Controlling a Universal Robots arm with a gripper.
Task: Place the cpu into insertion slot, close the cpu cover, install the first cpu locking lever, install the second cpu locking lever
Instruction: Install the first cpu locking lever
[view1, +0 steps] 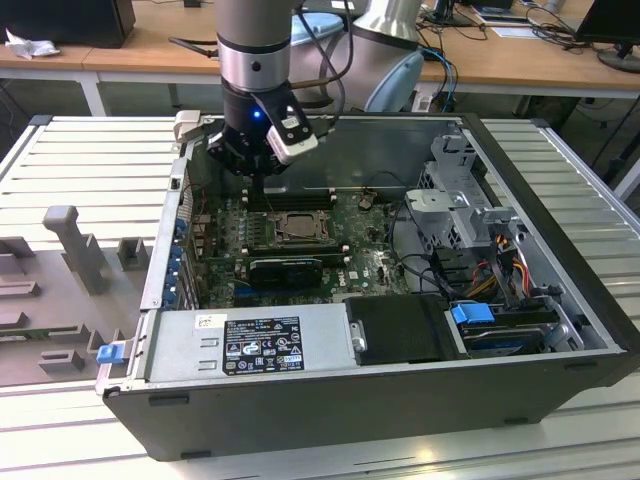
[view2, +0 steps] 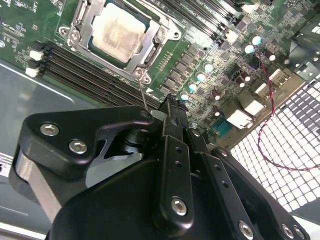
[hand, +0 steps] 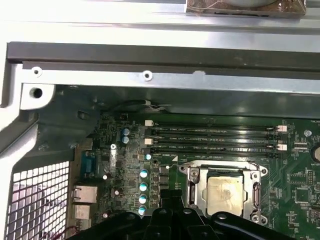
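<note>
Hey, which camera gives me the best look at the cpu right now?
The second wrist view: the cpu appears closest there, with its pale top in plain sight. The first wrist view shows it smaller and farther off. The exterior view shows it as a tiny distant square.

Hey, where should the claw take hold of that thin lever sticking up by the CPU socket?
The lever is a thin rod rising from the corner of the cpu cover. Probably grip its free upper end, coming down from above, since its foot sits crowded against the board.
</note>
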